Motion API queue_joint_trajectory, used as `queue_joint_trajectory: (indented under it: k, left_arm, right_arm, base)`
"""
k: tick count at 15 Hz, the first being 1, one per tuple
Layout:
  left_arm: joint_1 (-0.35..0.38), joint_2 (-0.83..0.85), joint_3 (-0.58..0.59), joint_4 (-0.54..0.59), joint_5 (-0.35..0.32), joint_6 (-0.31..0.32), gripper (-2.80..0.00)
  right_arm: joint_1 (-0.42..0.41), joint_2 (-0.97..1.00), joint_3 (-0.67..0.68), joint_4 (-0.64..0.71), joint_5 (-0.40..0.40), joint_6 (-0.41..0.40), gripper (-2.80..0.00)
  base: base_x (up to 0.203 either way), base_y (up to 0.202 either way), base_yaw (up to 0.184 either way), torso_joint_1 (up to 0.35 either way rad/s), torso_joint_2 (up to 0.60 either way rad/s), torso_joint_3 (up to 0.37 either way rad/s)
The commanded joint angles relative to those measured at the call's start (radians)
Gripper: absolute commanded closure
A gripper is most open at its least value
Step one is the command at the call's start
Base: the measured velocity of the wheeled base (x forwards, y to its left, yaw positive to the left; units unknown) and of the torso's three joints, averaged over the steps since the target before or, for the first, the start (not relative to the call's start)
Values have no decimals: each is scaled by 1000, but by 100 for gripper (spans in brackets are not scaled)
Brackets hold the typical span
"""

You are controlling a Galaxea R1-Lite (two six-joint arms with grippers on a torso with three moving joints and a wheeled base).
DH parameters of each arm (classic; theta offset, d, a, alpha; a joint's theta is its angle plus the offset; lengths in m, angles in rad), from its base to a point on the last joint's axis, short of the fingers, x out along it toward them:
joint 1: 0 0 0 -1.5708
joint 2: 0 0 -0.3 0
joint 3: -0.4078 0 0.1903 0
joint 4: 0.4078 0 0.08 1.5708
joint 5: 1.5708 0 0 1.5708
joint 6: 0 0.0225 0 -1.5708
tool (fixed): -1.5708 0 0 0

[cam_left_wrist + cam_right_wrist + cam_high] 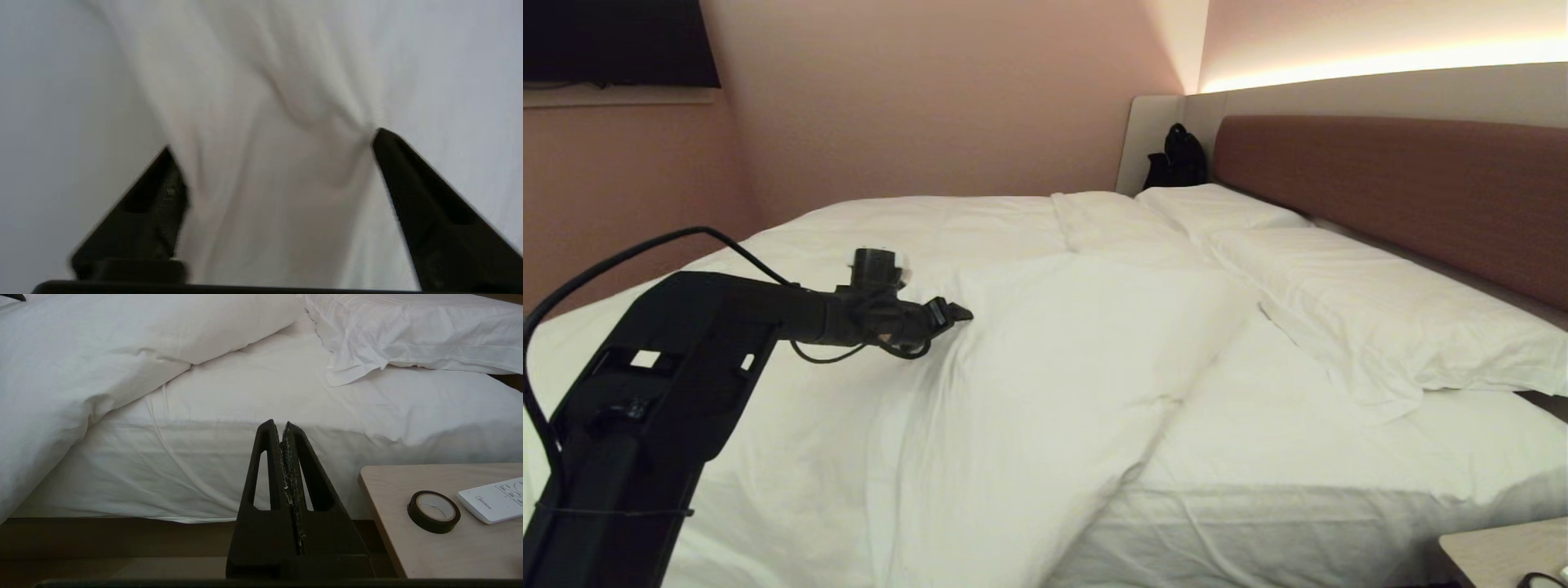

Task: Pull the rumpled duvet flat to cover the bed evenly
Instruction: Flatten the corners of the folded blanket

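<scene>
Left end effector (271, 141) is hovering with its fingers spread wide over a ridge of the duvet (1029, 367), one fingertip (382, 136) pressing into a crease. I am seeing the duvet lying bunched across the bed (1298, 506), leaving bare fitted sheet (286, 396) along the near edge by the pillows (1380, 302). Right end effector (282, 424) is sitting closed and empty beside the bed, near the nightstand (392, 539) carrying a tape roll (433, 511) and a remote (496, 498).
</scene>
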Motion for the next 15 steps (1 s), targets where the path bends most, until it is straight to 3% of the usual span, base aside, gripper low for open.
queue_joint_trajectory:
  k: [1,15]
  left_arm:
    - [-27,-1,3,-1,-4,-3,0]
    - [-83,-69,83,-2,-4,2,0]
  right_arm:
    - [0,1,0,0,0,0,0]
    - [2,1,0,0,0,1,0]
  base:
    - [0,0,0,0,0,0]
    - [0,0,0,0,0,0]
